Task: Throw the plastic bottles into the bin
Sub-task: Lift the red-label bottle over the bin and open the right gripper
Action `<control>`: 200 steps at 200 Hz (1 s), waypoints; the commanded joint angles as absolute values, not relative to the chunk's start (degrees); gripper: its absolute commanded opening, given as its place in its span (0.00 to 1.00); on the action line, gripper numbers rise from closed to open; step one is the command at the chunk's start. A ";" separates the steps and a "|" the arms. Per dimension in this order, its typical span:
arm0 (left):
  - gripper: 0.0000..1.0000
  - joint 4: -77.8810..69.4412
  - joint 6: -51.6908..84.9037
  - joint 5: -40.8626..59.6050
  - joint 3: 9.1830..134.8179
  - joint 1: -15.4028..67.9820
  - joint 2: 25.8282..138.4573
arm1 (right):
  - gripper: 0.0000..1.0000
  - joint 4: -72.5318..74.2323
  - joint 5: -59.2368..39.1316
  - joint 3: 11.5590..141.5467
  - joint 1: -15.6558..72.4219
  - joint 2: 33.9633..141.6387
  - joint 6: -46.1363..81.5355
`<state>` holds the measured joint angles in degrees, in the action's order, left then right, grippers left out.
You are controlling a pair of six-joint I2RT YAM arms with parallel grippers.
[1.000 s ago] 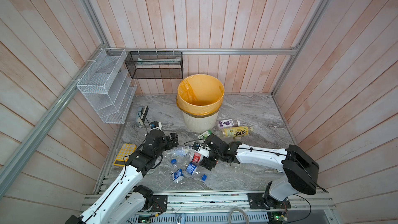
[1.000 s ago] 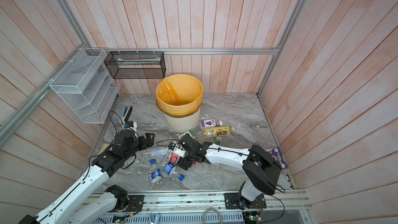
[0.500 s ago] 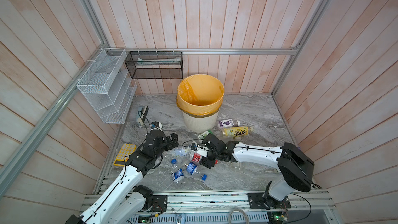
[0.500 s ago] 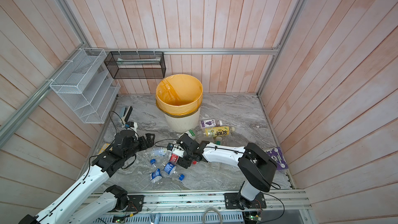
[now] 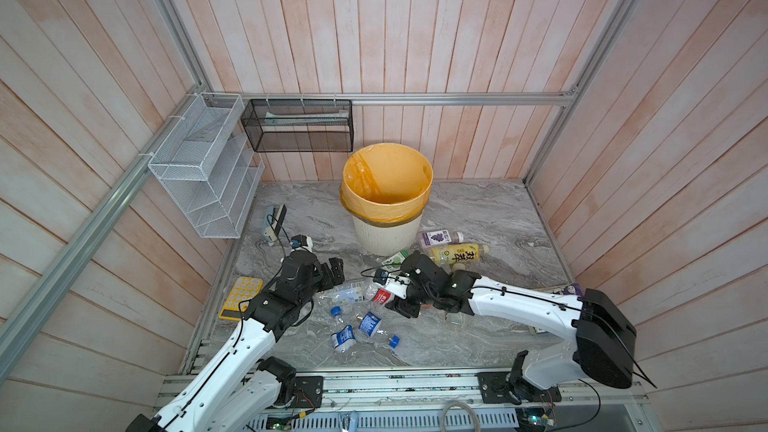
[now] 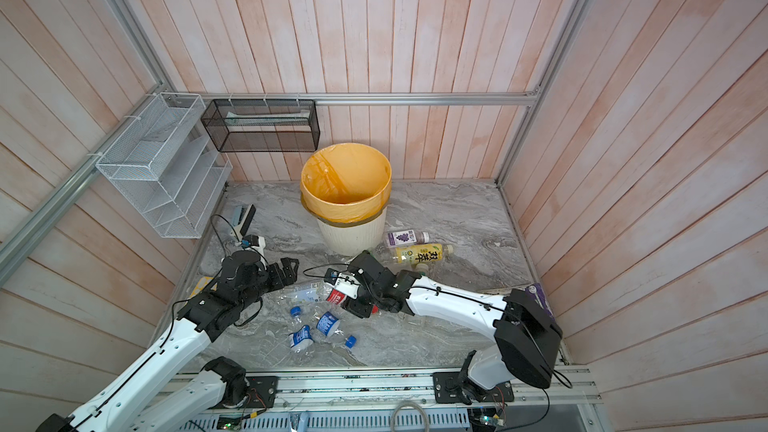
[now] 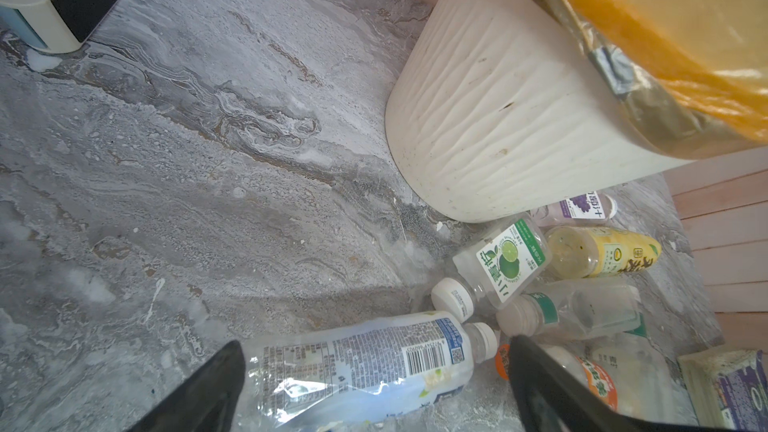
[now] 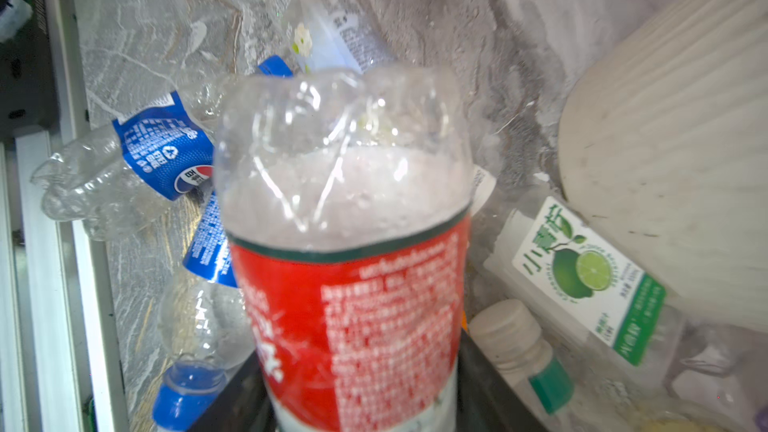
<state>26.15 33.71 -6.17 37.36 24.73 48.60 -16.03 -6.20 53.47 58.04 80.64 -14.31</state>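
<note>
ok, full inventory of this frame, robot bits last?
round cream ribbed plastic bin: one, yellow-orange bag liner, back centre
red-label clear plastic bottle: one, in the right jaws
pale-blue-label clear bottle: one, lying between the left jaws
blue-label crushed bottles: at least two, front centre
green lime-label bottle: one, at the bin's foot
yellow-label bottle: one, right of the bin
purple-label bottle: one, right of the bin
orange-label bottle: one, near the lime-label one
yellow calculator: one, left edge
grey-black stapler: one, back left
white wire mesh rack: one, mounted left
black wire mesh basket: one, mounted at back
left gripper: black, open
right gripper: black, closed on the red-label bottle
</note>
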 commanded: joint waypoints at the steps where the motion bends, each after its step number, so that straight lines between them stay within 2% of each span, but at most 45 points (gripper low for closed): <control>1: 1.00 25.70 34.02 -6.04 36.79 24.43 48.03 | 0.59 -16.27 -5.16 51.23 57.20 73.78 -10.13; 68: 1.00 22.05 30.79 -6.58 36.65 24.43 44.35 | 0.53 -9.96 1.88 42.35 46.23 43.05 2.41; 98: 1.00 20.97 30.15 -6.51 36.91 24.39 45.28 | 0.53 -8.03 6.05 45.86 43.17 39.55 1.40; 120: 1.00 20.58 29.93 -5.43 37.35 24.50 46.88 | 0.53 -6.05 3.01 51.96 40.39 45.58 0.46; 134: 1.00 20.91 29.54 -5.08 37.92 24.77 48.14 | 0.53 -5.33 -0.47 58.44 38.05 53.42 0.47; 148: 0.99 21.49 29.02 -6.33 38.70 26.05 49.37 | 0.50 -4.68 -3.78 68.45 35.93 62.75 2.09; 163: 1.00 22.41 28.06 -9.68 39.88 28.66 51.19 | 0.52 -6.23 -10.00 81.71 34.81 74.11 3.96; 173: 1.00 23.57 27.32 -10.90 41.18 29.98 52.96 | 0.58 -14.23 -12.64 93.02 34.81 82.53 3.42; 182: 1.00 25.06 26.92 -11.61 42.35 30.66 54.45 | 0.62 -23.25 -10.26 103.76 34.82 90.29 2.89; 200: 1.00 26.96 26.79 -12.39 43.34 31.45 56.10 | 0.88 -31.68 -3.15 113.65 34.59 97.01 3.60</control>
